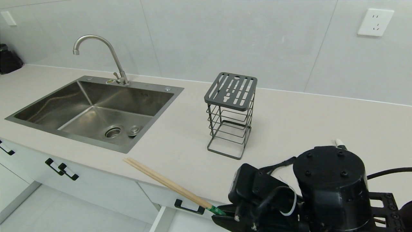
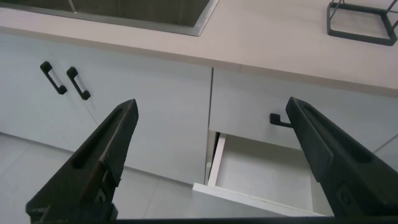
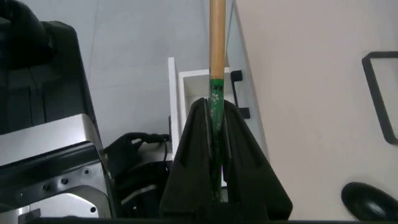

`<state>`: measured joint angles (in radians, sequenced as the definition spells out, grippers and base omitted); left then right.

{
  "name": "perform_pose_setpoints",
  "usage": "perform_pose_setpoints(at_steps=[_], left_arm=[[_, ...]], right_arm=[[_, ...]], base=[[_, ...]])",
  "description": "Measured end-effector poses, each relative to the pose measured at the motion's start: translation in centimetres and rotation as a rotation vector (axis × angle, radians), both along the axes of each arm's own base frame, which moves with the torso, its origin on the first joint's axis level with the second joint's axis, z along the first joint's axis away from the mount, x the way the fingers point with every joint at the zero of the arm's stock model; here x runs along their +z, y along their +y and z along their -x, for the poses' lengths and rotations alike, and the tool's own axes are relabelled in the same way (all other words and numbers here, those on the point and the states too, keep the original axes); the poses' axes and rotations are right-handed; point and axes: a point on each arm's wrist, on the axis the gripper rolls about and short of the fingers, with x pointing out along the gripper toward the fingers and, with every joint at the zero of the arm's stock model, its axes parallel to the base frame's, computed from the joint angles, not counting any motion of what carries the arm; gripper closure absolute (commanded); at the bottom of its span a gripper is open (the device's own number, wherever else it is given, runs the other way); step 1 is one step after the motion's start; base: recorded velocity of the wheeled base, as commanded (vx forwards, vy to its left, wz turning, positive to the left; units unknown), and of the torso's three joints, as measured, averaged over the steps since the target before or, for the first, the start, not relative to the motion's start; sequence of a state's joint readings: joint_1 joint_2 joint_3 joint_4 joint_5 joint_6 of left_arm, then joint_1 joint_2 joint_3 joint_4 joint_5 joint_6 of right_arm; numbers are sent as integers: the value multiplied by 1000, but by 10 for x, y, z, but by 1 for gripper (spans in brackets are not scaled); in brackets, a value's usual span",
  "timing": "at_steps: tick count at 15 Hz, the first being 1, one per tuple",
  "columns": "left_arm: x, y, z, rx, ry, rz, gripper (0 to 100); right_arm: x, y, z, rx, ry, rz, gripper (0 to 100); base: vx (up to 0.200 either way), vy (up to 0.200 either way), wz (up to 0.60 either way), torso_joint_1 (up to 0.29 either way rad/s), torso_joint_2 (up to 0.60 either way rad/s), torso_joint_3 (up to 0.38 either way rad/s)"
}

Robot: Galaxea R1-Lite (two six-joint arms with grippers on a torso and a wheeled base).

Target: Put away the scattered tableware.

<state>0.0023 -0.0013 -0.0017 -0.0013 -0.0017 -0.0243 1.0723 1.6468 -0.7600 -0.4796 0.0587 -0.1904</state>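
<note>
Clamping the green-painted end of the chopsticks (image 1: pixel 164 180), the right gripper (image 1: pixel 222 215) is hanging in the air by the front edge of the counter (image 1: pixel 305 116). Its jaws are pressing tight on the pair. The chopsticks are showing as two slim, straight sticks of pale, plain wood lying side by side. They are slanting away from the gripper over the counter's front edge, with their far tips pointing toward the near corner of the sink (image 1: pixel 128 101). They are not touching the counter.

The head view is giving the sticks' full length. It is also showing the brushed steel basin, the curved steel faucet (image 1: pixel 109 48) and the dark wire rack (image 1: pixel 230 93) with its slotted flat top. The rack is standing upright on the smooth, pale counter, well apart from the chopsticks.

From the right wrist view, the grip is showing up close. The black fingers (image 3: pixel 249 174) are meeting around the green end (image 3: pixel 215 99), with the round wooden shaft running on past a white drawer (image 3: pixel 186 87).

The left wrist view is looking at the cabinet fronts. The left gripper (image 2: pixel 211 106) is hanging with its jaws spread wide and gripping nothing, in front of the partly open drawer (image 2: pixel 261 168).
</note>
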Motion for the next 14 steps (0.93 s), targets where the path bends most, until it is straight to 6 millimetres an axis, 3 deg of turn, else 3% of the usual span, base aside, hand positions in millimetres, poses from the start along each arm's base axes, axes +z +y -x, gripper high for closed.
perform_pose_setpoints(at_steps=[4,14], left_arm=[[0,0,0,1,0,0,0],[0,0,0,0,-1,0,0]], right_arm=[[0,-3,3,43,-49,17,100],[4,3,14,76,-54,6,100]], base=[[0,0,0,-61,123,65],[0,0,0,-256,504,242]])
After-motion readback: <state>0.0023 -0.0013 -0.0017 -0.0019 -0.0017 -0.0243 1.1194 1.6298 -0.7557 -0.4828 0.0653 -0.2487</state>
